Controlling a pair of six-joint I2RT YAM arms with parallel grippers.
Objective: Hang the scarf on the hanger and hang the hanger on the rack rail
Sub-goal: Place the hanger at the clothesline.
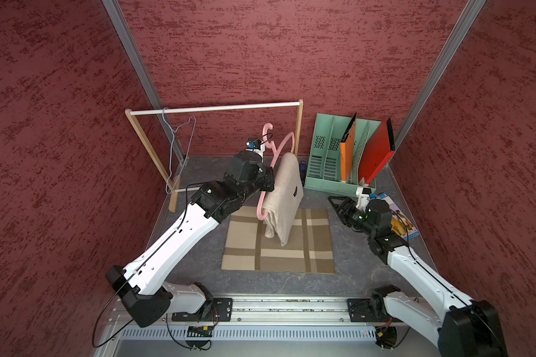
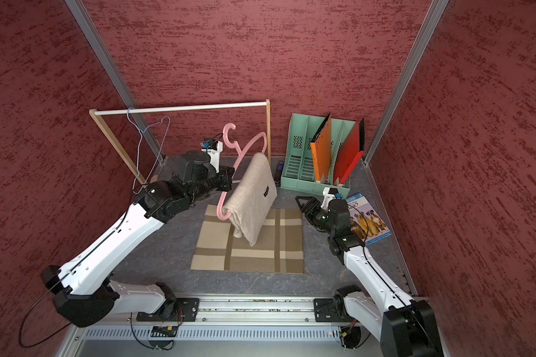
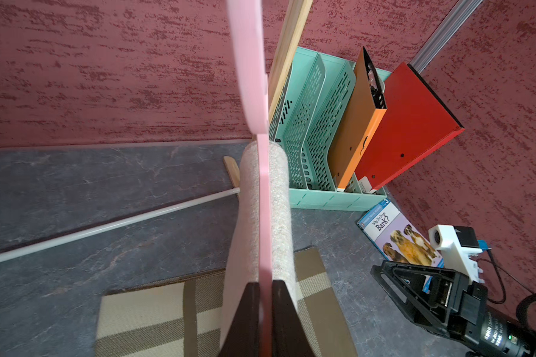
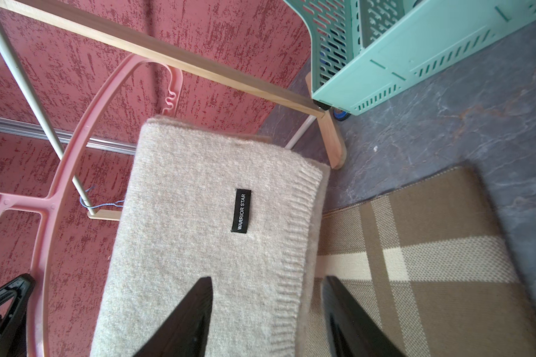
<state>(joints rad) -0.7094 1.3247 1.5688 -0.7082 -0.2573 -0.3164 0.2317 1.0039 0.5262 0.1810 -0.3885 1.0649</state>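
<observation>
Mid-frame hanger [image 3: 248, 61] is clamped in left jaws; right jaws are held apart, empty. Best kept level so scarf [image 1: 287, 191] isn't shed.

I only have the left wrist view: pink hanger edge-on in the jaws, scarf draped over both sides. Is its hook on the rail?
Observer: No. In both top views the pink hanger is held in the air, its hook clear of the white rail.
Operator: Anything on that rail already?
Observer: A blue wire hanger, near the rail's end on the robot's left.
Operator: Is the right gripper open? I see it side-on.
Observer: Yes. The right wrist view shows the right gripper open and empty, facing the scarf.
</observation>
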